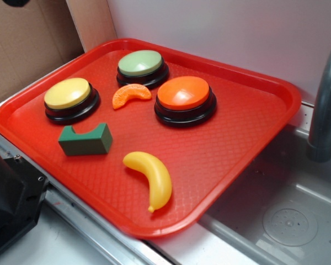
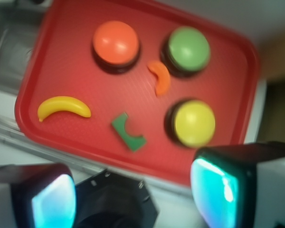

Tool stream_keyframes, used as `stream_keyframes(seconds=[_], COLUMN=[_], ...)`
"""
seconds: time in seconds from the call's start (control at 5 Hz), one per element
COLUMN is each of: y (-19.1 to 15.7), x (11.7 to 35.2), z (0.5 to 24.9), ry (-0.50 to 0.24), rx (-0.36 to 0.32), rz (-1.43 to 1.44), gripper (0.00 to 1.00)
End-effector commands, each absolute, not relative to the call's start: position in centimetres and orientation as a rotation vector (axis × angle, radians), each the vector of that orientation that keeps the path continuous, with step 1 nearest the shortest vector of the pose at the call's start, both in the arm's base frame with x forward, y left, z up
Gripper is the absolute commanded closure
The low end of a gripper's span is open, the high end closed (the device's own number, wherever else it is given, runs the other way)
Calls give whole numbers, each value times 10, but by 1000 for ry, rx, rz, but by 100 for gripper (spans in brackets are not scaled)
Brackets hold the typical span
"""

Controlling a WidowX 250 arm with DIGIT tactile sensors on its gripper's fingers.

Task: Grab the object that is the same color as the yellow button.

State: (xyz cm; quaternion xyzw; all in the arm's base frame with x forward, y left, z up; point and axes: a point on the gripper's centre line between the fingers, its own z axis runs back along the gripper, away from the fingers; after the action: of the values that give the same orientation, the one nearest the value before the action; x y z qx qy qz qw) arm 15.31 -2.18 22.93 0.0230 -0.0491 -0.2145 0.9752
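1. Step in hand: I judge this the approach, before any grasp. The wrist view looks down on the tray (image 2: 33,71) from well above, and nothing has been reached for.
2. Gripper (image 2: 133,194): its two fingers sit at the bottom corners of the wrist view, wide apart, with nothing between them. It does not appear in the exterior view.
3. Target: the banana (image 1: 150,178) lies flat at the lower middle of the exterior view, near the tray's front edge, well apart from the yellow button (image 1: 69,96) at upper left.
4. Next move, as I judge it: shift toward the banana (image 2: 63,107) at the left of the wrist view, turn the fingers to span its narrow width, then descend.
5. Count: three buttons, the yellow one, a green button (image 1: 142,66) and an orange button (image 1: 184,97); one banana; one orange slice (image 1: 130,95); one green block (image 1: 86,139); one tray.
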Motion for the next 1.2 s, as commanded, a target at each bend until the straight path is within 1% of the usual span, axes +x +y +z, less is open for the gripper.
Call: stream_keyframes(seconds=[0.0, 0.2, 0.4, 0.6, 0.8, 1.0], y=[-59, -81, -93, -112, -124, -135], x=[172, 170, 172, 172, 170, 161], z=[211, 177, 153, 113, 88, 65], ry=[-74, -54, -29, 30, 28, 44], rx=[181, 197, 190, 185, 131, 78], rz=[-984, -1238, -1489, -1651, -1713, -1747], gripper=[0, 0, 0, 0, 0, 0])
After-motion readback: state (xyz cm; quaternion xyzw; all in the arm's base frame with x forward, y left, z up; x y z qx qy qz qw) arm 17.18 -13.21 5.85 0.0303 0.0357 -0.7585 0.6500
